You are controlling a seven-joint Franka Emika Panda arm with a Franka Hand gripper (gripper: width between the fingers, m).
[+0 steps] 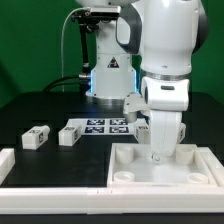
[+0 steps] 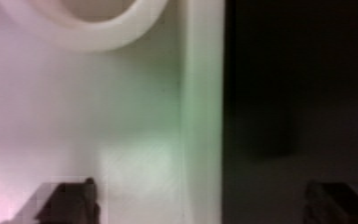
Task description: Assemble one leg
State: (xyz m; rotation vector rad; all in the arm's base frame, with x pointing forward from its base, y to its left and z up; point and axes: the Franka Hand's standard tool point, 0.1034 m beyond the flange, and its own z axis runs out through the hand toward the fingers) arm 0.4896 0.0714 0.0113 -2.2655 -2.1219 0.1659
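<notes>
Two legs (image 1: pixel 37 138) (image 1: pixel 68 133), small white blocks with marker tags, lie on the black table at the exterior view's left. My gripper (image 1: pixel 158 152) is far from them, lowered onto the large white recessed panel (image 1: pixel 185 172) at the exterior view's right. In the wrist view the gripper (image 2: pixel 201 205) is open. Its dark fingertips (image 2: pixel 66 200) stand wide apart, straddling the panel's edge (image 2: pixel 185 120), with nothing held between them. A round corner socket (image 2: pixel 105 20) of the panel shows blurred close by. No leg shows in the wrist view.
The marker board (image 1: pixel 100 127) lies behind the legs. Another small white block (image 1: pixel 133 105) sits partly hidden by the arm. A long white rail (image 1: pixel 8 165) lies at the exterior view's left front. The robot base (image 1: pixel 105 70) stands at the back.
</notes>
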